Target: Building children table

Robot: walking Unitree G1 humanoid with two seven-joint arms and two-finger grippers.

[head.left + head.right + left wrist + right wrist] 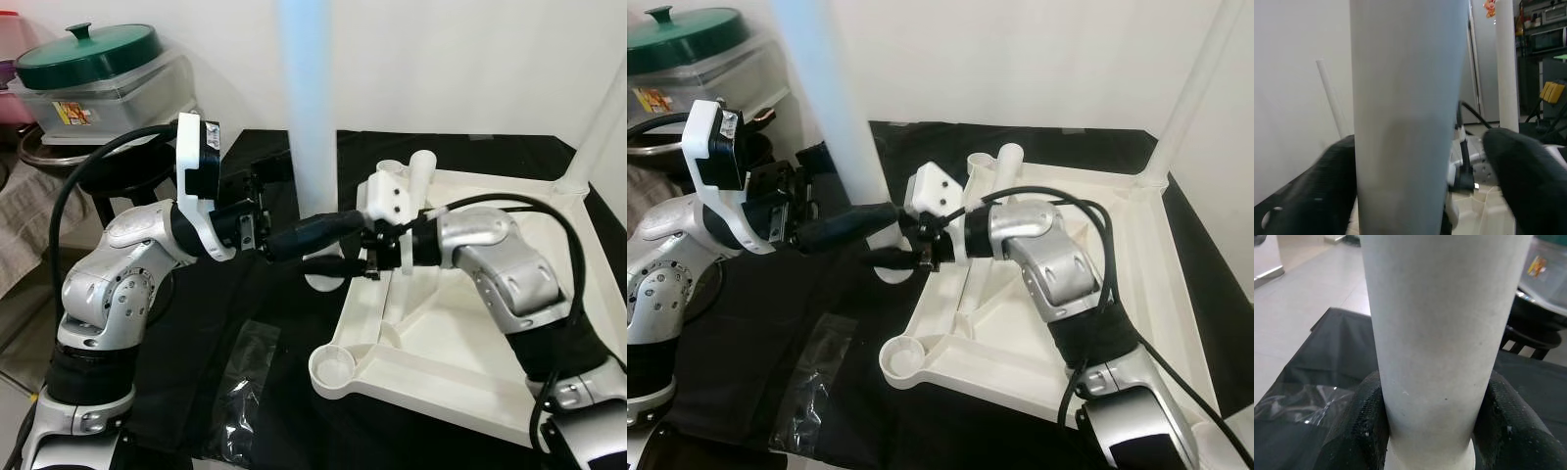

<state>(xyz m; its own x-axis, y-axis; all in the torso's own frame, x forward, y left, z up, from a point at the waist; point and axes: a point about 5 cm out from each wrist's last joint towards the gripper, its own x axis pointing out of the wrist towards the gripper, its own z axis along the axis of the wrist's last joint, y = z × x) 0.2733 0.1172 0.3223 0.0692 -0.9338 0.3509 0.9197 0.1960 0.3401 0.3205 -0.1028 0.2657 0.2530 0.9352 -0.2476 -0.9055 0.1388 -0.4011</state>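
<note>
Where black cloth (196, 343) covers the table: white table top (470, 343) lying upside down, ribbed underside up, its near edge running from a round corner socket (338, 370) towards the lower right. White wall close behind. Open cloth to the left of the top, with a crumpled clear plastic bag (235, 392) on it. Farther left, beyond the cloth edge, a green-lidded pot (88, 54) on a clear storage box (108, 103).

Table leg (309, 117), pale white tube: held upright, long axis vertical, foot hanging just beside the top's left edge (323, 279), upper end running out of frame. Second leg (593, 137), already standing at the far right corner, leaning slightly. Short stub socket (423, 166) at the far edge.

Left end effector (323, 227): reaching in from the left, black fingers (1332, 191) parted wide around the tube, not closed on it, above its foot.

Right end effector (338, 262): reaching in from the right, lower down, padded fingers (1369, 426) pressed on both sides of the same tube just above its base flange.

Both silver arms meeting at the leg, the left wrist higher.
</note>
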